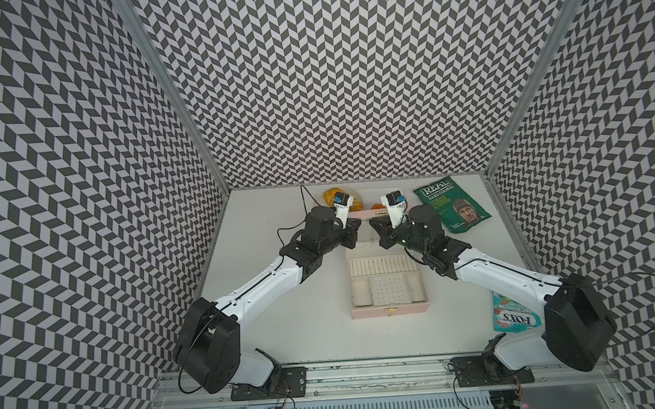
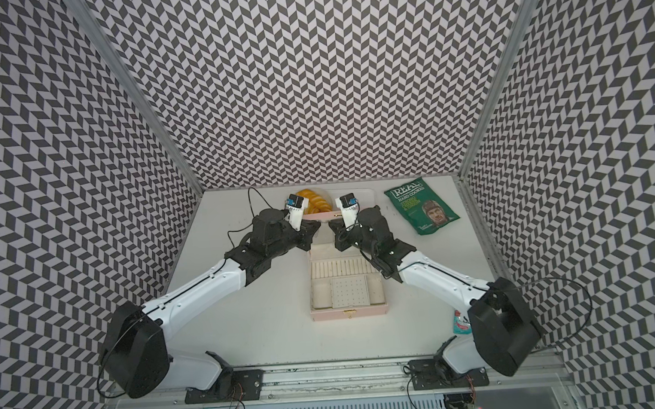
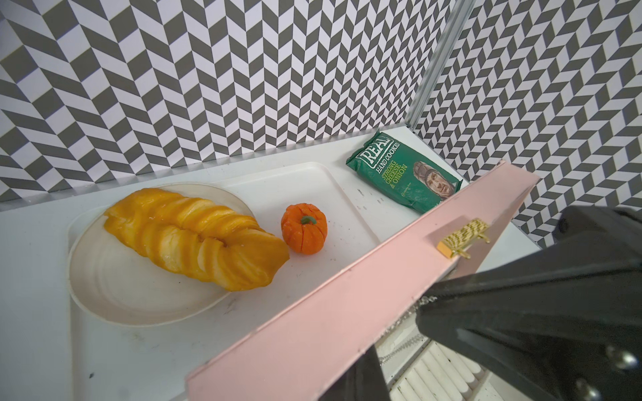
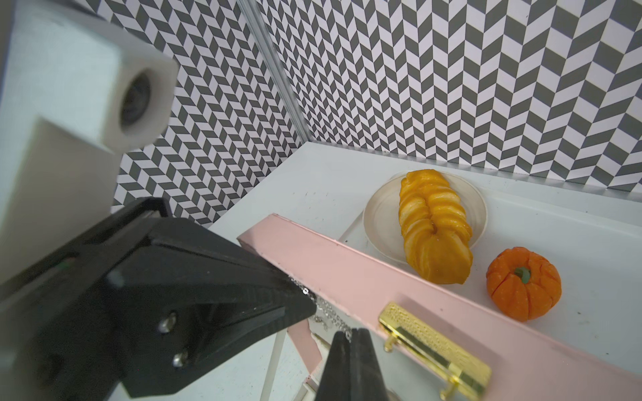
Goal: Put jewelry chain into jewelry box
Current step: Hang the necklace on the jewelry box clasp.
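Observation:
The pale pink jewelry box [image 1: 389,309] [image 2: 348,312] lies open mid-table in both top views, its lid [image 3: 312,323] [image 4: 351,274] standing upright with the gold clasp [image 4: 434,347] on its rim. The thin silver jewelry chain [image 4: 326,309] [image 3: 399,350] is strung between my two grippers, just inside the lid above the cream ring rolls. My left gripper [image 1: 355,231] [image 2: 314,229] [image 3: 364,368] [image 4: 305,295] is shut on one part of the chain. My right gripper [image 1: 376,229] [image 2: 335,232] [image 4: 351,335] [image 3: 427,312] is shut on another, tip to tip with the left.
Behind the lid a white tray [image 3: 347,194] carries a plate [image 3: 114,288] with a twisted pastry [image 3: 194,236] and an orange pumpkin [image 3: 304,227]. A green crisps bag [image 1: 450,205] lies back right. A Fox's sweets bag [image 1: 514,315] lies under the right arm.

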Controlling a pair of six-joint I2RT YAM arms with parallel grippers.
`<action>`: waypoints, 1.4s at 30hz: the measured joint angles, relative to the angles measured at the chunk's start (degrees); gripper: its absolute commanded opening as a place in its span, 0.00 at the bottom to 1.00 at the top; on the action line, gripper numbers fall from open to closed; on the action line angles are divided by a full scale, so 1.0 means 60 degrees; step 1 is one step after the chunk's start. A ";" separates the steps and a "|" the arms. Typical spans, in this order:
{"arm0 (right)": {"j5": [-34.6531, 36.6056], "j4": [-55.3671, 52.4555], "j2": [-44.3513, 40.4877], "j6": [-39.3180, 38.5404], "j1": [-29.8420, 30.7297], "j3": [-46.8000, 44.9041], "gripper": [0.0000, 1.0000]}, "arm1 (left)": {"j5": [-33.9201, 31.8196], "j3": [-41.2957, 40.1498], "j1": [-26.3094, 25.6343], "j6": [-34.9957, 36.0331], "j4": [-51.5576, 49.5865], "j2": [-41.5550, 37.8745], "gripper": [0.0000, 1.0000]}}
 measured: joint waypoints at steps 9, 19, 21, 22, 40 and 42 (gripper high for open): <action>0.0102 0.0007 0.0157 0.0178 -0.0062 0.0117 0.00 | 0.0044 0.0029 0.0044 -0.0076 0.0018 0.0120 0.00; 0.0149 0.0069 0.0259 0.0324 -0.0102 0.0168 0.00 | 0.0047 0.0029 0.0124 -0.0288 0.0022 0.0120 0.00; 0.0153 0.0076 0.0270 0.0350 -0.0102 0.0171 0.00 | 0.0058 0.0029 0.0142 -0.0328 0.0022 0.0120 0.00; 0.0153 0.0080 0.0270 0.0368 -0.0102 0.0171 0.00 | 0.0062 0.0029 0.0157 -0.0342 0.0022 0.0120 0.00; 0.0204 0.0233 0.0503 0.0674 -0.0102 0.0248 0.00 | 0.0280 0.0029 0.0255 -0.0790 0.0033 0.0157 0.00; 0.0211 0.0229 0.0503 0.0674 -0.0102 0.0248 0.00 | 0.0306 0.0029 0.0259 -0.0794 0.0033 0.0211 0.00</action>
